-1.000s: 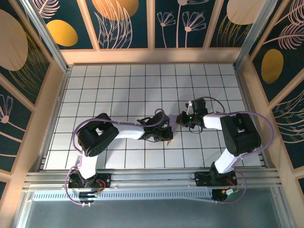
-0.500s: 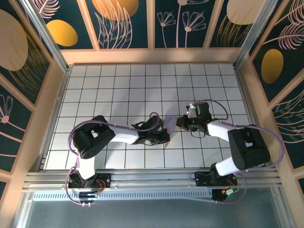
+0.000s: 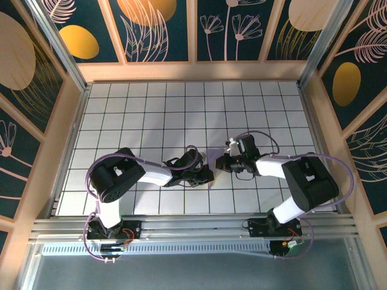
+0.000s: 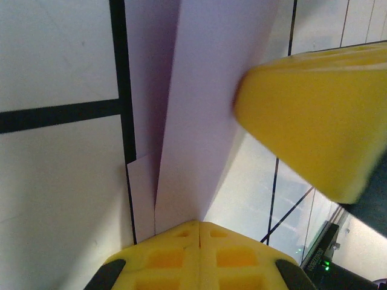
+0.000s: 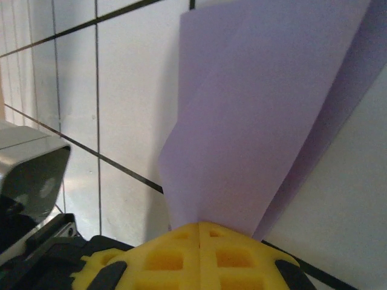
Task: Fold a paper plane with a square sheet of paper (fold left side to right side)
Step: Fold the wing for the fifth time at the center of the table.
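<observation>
Paper (image 4: pixel 205 115): lavender, already creased, more than one layer.
- Left wrist view: a long strip runs from bottom centre to the top edge. A lower layer peeks out at its left, flat on the tiled table (image 4: pixel 54 199).
- Right wrist view: a broad flap fans up and to the right from bottom centre, with a fold line through it. It looks raised off the tiles.
- Top view: the paper is at lower middle of the frame, between the two arm tips and mostly hidden by them.

Left gripper (image 4: pixel 199 232): yellow pads pressed together, paper coming out of the seam, so it is clenched on the paper.
Right gripper (image 5: pixel 199 232): pads closed too, but empty, pushing on the paper's flap from the side.
In the top view the two tips sit just beside each other.

A big blurred yellow finger (image 4: pixel 308 121) at the right of the left wrist view hangs close over the paper. It is probably the other arm's. Can't tell if it touches.

Step, my read: mid-fold on the left-to-right fold. The paper is gripped only by the left gripper and not yet pressed flat.

Next move calls for:
- holding the paper still with the left while the shut right gripper runs along the fold to press it;
- going easy on tension, since thin paper will likely buckle or tear;
- laying it down, then freeing the left side once the crease is pressed;
- watching clearance, as the tips are very close.

Writing: none readable, no brand, no labels.
- A green light (image 4: pixel 323 264) on dark hardware, lower right of the left wrist view.
- A grey block (image 5: pixel 30 175) at lower left of the right wrist view, blank.
- The wall panels in the top view carry leaf and circle artwork, no text.
</observation>
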`<act>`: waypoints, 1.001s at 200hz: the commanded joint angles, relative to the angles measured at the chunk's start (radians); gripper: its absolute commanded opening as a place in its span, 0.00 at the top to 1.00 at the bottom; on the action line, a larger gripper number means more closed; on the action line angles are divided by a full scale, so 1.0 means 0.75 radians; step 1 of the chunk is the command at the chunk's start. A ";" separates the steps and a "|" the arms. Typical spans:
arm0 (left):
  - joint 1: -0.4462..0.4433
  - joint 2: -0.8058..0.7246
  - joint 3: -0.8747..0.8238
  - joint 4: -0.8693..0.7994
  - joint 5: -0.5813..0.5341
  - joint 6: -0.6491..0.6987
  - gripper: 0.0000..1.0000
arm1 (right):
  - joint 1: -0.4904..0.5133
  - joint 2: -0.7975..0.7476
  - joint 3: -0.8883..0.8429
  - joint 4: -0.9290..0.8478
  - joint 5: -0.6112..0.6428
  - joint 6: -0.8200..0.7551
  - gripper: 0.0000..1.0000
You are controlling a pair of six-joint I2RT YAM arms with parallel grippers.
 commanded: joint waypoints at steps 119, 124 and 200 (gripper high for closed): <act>0.011 0.046 -0.036 -0.199 -0.014 -0.040 0.99 | -0.070 0.175 0.157 -0.033 0.084 -0.131 1.00; 0.012 0.046 -0.035 -0.198 -0.014 -0.041 0.99 | -0.079 0.180 0.163 -0.037 0.082 -0.138 1.00; 0.012 0.057 -0.036 -0.198 -0.008 -0.044 0.99 | -0.226 0.293 0.310 -0.083 0.036 -0.225 1.00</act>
